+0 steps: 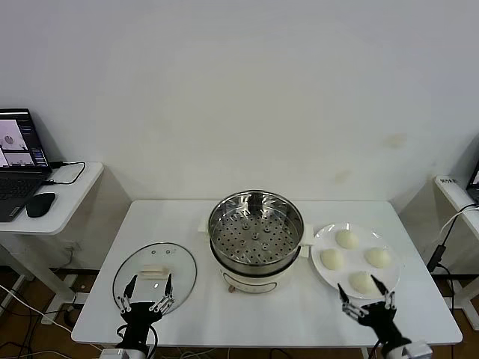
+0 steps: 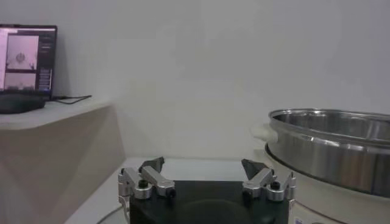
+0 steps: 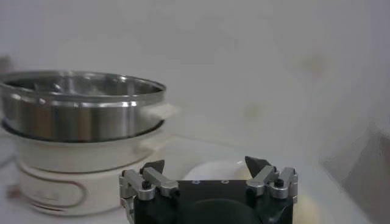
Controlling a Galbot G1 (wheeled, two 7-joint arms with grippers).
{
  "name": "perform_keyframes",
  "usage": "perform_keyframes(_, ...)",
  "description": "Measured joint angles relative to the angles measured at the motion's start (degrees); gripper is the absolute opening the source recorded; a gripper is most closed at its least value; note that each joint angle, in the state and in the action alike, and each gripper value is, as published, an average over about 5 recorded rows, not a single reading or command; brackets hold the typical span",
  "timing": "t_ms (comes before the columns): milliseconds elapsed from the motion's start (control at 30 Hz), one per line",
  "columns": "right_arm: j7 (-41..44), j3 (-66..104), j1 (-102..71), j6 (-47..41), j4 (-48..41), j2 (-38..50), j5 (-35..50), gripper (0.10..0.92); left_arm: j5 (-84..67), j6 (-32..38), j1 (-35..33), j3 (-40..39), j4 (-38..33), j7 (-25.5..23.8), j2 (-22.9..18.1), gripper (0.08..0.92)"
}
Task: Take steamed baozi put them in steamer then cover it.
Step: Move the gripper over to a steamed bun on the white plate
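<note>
The steamer [image 1: 255, 239] stands uncovered at the table's middle, its perforated tray bare; it also shows in the left wrist view [image 2: 332, 146] and the right wrist view [image 3: 79, 112]. Four baozi [image 1: 346, 238] lie on a white plate [image 1: 322, 277] to its right. The glass cover [image 1: 154, 271] with a white handle lies flat on the table to its left. My left gripper [image 1: 147, 290] is open at the cover's near edge, and shows open in its own view [image 2: 203, 167]. My right gripper [image 1: 363, 295] is open just in front of the nearest baozi [image 1: 364, 282], and shows open in its own view [image 3: 206, 167].
A side desk at the far left holds a laptop [image 1: 21, 161], a mouse [image 1: 40, 203] and a cable. Another desk edge [image 1: 456, 191] with cables stands at the far right. The white table's near edge [image 1: 262, 340] is just behind both grippers.
</note>
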State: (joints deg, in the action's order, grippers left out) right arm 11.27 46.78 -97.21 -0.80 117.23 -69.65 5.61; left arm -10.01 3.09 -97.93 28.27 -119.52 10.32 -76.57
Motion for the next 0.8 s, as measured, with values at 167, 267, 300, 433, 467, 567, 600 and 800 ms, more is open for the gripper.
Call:
perform_keyframes(167,1.40,1.15,4.62,-0.87,-2.85,5.25,-5.58,0.823,0.86,-0.21,0.33,0.37,0.68,0.18,0.14,0.823)
perform_keyframes(267,3.45,1.14,8.64,-1.48,-5.59,9.95,-9.68,0.822,1.55,-0.36,0.59,0.61,0.97,0.44,0.20,0.823)
perform_keyframes(300,4.32,0.92,10.13,-1.69,-6.63,11.66,-10.96,0.823,1.75,-0.41,0.65,0.66,0.99,0.54,0.21,0.823)
perform_keyframes(433,8.42,-1.38,16.84,-2.20,-11.15,18.98,-15.42,0.823,2.55,-0.50,0.76,0.81,1.01,0.98,0.12,0.823)
perform_keyframes(467,9.60,-2.33,18.73,-2.25,-12.33,20.85,-16.36,0.823,2.74,-0.48,0.80,0.87,1.05,1.13,0.07,0.823)
perform_keyframes(567,13.37,-5.98,24.78,-2.39,-15.89,26.32,-18.56,0.823,3.14,-0.37,0.89,1.10,1.18,1.58,-0.03,0.823)
perform_keyframes(600,14.72,-7.42,26.90,-2.48,-17.08,28.05,-19.09,0.822,3.23,-0.34,0.89,1.17,1.20,1.73,-0.03,0.823)
perform_keyframes(800,23.44,-19.11,41.34,-2.59,-24.49,36.25,-20.78,0.823,3.59,-0.27,0.93,1.57,1.04,2.45,0.19,0.823)
